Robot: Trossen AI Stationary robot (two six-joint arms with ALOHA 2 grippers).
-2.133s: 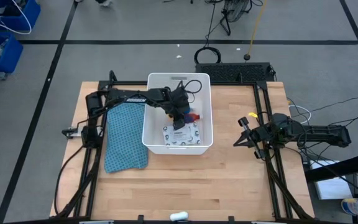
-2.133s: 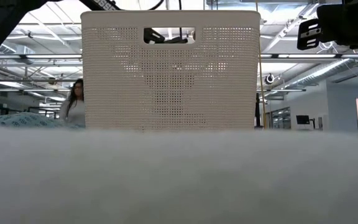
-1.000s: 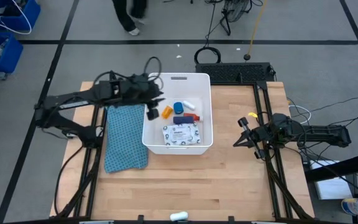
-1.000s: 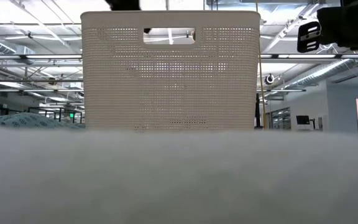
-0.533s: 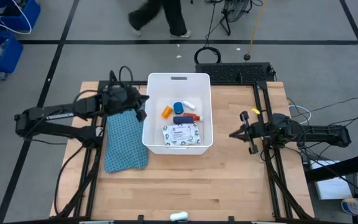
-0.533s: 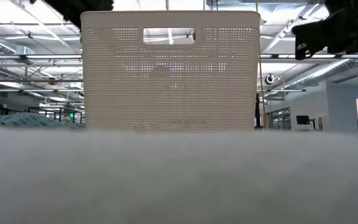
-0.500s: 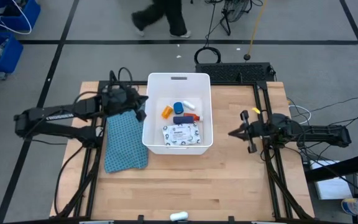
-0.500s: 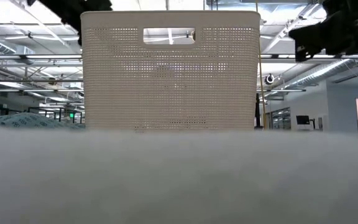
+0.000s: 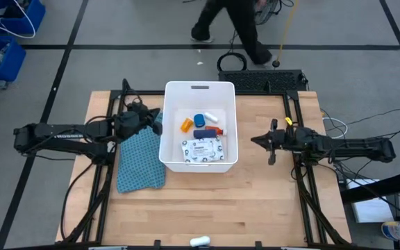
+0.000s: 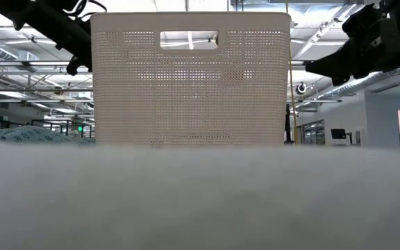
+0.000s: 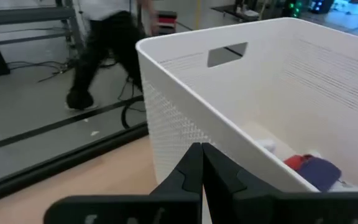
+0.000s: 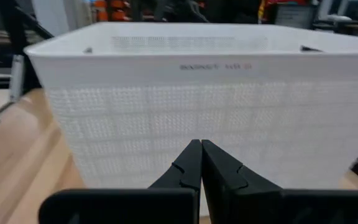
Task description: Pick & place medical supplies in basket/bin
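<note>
Left pincer: left gripper (image 9: 156, 119) has its dark fingers pressed together with nothing between them; it hangs just outside the tub's left wall, over the far end of the cloth, a position that reads as clear of the tub.
Right pincer: right gripper (image 9: 254, 141) is likewise closed and empty, well to the right of the tub over bare wood and pointing at its right wall; it seems to be waiting.
Tub: large white rectangular plastic tub with rounded corners (image 9: 173, 159) stands at the table's far middle, handle slot on its far short side, between both arms, probably so either can reach it.
Supplies: all lie inside the tub: flat white printed packet (image 9: 203, 149) nearest; orange pill bottle (image 9: 186, 125), blue pieces (image 9: 200, 120), small red bottle (image 9: 216, 131) and small white tube (image 9: 212, 115) farther in.
Cloth: teal patterned cloth (image 9: 139, 161) lies flat on the light wooden table (image 9: 207, 201), left of the tub, touching or nearly so.
Task status: judged finished or close to it, since nothing remains loose outside.
Writing: faint raised lettering on the tub rim in the right wrist view and print on the packet, neither readable.
</note>
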